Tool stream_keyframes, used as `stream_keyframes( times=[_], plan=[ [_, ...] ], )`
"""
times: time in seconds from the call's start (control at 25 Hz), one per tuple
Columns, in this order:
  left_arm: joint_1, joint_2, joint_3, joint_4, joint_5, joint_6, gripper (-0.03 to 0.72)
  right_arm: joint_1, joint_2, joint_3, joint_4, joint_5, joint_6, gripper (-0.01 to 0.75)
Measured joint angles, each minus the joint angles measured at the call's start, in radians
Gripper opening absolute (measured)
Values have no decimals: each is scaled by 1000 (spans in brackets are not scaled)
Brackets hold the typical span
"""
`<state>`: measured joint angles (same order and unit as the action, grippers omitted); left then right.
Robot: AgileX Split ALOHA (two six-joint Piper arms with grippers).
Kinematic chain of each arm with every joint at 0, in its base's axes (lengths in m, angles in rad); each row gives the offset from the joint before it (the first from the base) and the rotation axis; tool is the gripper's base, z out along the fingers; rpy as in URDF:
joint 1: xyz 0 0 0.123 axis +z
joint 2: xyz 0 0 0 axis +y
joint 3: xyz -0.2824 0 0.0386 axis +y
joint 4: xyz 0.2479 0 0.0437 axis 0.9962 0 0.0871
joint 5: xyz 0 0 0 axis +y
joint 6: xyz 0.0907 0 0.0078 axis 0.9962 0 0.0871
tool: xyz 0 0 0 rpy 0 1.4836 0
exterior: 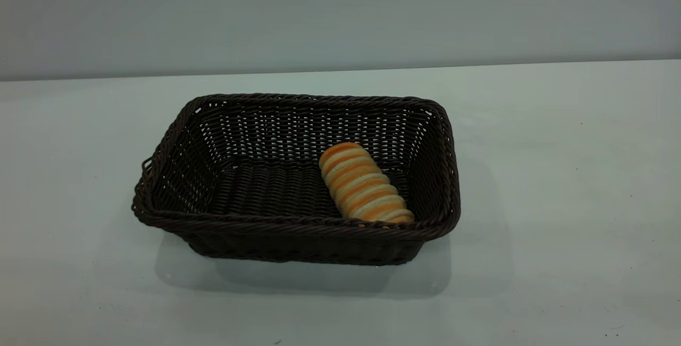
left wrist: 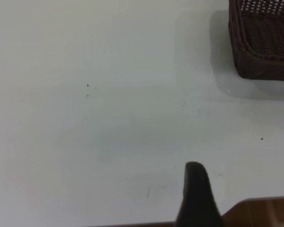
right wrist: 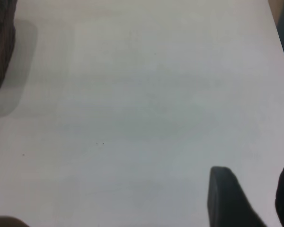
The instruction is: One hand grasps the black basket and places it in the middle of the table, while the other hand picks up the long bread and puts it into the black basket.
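The black basket (exterior: 298, 229) stands near the middle of the white table (exterior: 558, 202). The long bread (exterior: 364, 183) lies inside it, toward its right end, slanting from the back to the front rim. Neither gripper shows in the exterior view. In the left wrist view a part of my left gripper (left wrist: 196, 194) hangs over bare table, well apart from a corner of the basket (left wrist: 265, 47). In the right wrist view my right gripper (right wrist: 253, 189) is part shut and empty over bare table, far from the basket's edge (right wrist: 0, 42).
The table's edge, with brown floor beyond it, shows close to my left gripper (left wrist: 260, 210) and in a corner of the right wrist view (right wrist: 281, 19). A grey wall (exterior: 340, 10) stands behind the table.
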<state>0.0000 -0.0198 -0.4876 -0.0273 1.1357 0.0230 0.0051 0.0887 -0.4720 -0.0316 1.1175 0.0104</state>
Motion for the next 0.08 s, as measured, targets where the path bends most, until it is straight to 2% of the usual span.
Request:
stream_keyframes(
  times=[0.08],
  plan=[
    [0,0,0,0,0,0,568,0,0,0,0,0,0,237]
  ],
)
